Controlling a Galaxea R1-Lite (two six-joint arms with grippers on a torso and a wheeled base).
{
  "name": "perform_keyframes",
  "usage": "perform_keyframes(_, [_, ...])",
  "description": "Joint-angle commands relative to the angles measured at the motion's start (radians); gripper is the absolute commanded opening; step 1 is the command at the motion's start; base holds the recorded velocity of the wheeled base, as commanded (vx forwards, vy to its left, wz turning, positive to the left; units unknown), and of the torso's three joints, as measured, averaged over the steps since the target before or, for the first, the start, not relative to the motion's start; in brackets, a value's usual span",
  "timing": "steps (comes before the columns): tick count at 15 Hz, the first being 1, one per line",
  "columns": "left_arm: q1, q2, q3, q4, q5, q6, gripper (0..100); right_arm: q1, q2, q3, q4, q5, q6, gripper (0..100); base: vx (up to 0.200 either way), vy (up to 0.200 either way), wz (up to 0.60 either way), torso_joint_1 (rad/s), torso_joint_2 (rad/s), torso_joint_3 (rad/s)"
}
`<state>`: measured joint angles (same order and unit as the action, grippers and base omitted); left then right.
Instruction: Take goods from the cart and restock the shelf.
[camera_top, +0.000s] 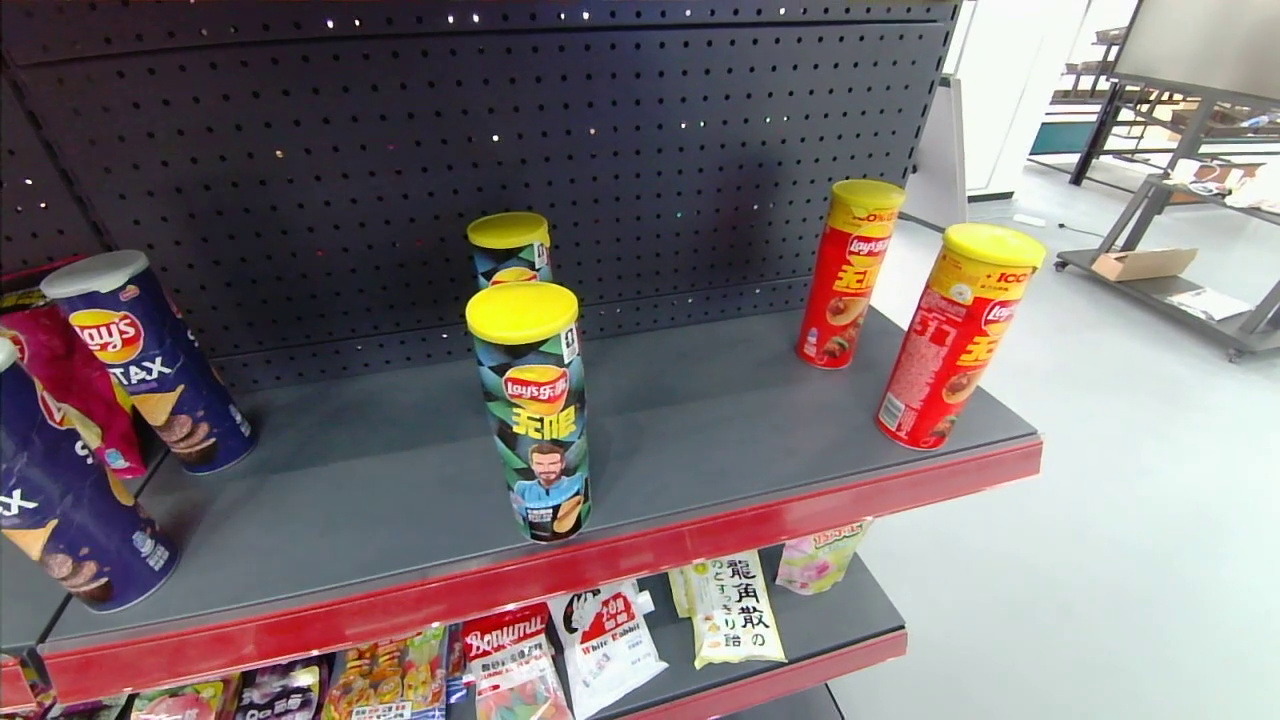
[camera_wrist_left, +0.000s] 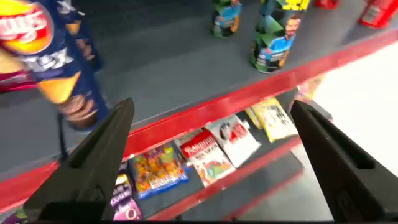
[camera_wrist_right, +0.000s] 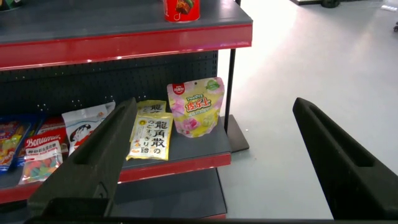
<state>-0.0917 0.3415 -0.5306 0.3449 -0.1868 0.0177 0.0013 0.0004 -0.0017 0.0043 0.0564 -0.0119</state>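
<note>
Left gripper (camera_wrist_left: 211, 109) and right gripper (camera_wrist_right: 214, 104) are hanging open, empty; a careless reach would risk knocking the green can (camera_top: 530, 420) off the shelf (camera_top: 700, 400)

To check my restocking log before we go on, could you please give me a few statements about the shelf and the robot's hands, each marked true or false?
1. The front red can and the rear red can stand upright on the upper shelf. True.
2. The front teal can has a red lid. False: its lid is yellow.
3. The left hand grips a can. False: it is open and empty.
4. Snack bags lie on the lower shelf. True.
5. The right hand is open. True.
</note>
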Motion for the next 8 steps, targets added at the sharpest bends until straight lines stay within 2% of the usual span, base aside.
perform_keyframes(1, [0.006,-0.233,0.086,0.02,0.055,-0.012,100,0.0,0.0,0.0,0.0,0.0,0.0,100,0.0,0.0,0.0,0.0,0.0,0.0])
perform_keyframes(2, [0.007,-0.237,0.112,0.013,0.089,-0.013,100,0.0,0.0,0.0,-0.001,0.0,0.0,100,0.0,0.0,0.0,0.0,0.0,0.0])
perform_keyframes(3, [0.007,-0.236,0.109,0.013,0.167,-0.013,100,0.0,0.0,0.002,0.0,0.0,-0.002,100,0.0,0.0,0.0,0.0,0.0,0.0])
perform_keyframes(5, [0.012,-0.206,0.101,0.013,0.271,-0.015,100,0.0,0.0,0.0,0.0,0.0,0.0,100,0.0,0.0,0.0,0.0,0.0,0.0])
perform_keyframes(6, [0.044,-0.182,0.089,0.014,0.31,-0.016,100,0.0,0.0,0.0,0.0,0.0,-0.002,100,0.0,0.0,0.0,0.0,0.0,0.0])
perform_keyframes(7, [0.069,-0.167,0.08,0.016,0.31,-0.021,100,0.0,0.0,0.0,-0.001,0.0,0.0,100,0.0,0.0,0.0,0.0,0.0,0.0])
perform_keyframes(8, [0.148,-0.137,0.07,0.016,0.31,-0.042,100,0.0,0.0,0.0,0.0,0.0,0.0,100,0.0,0.0,0.0,0.0,0.0,0.0])
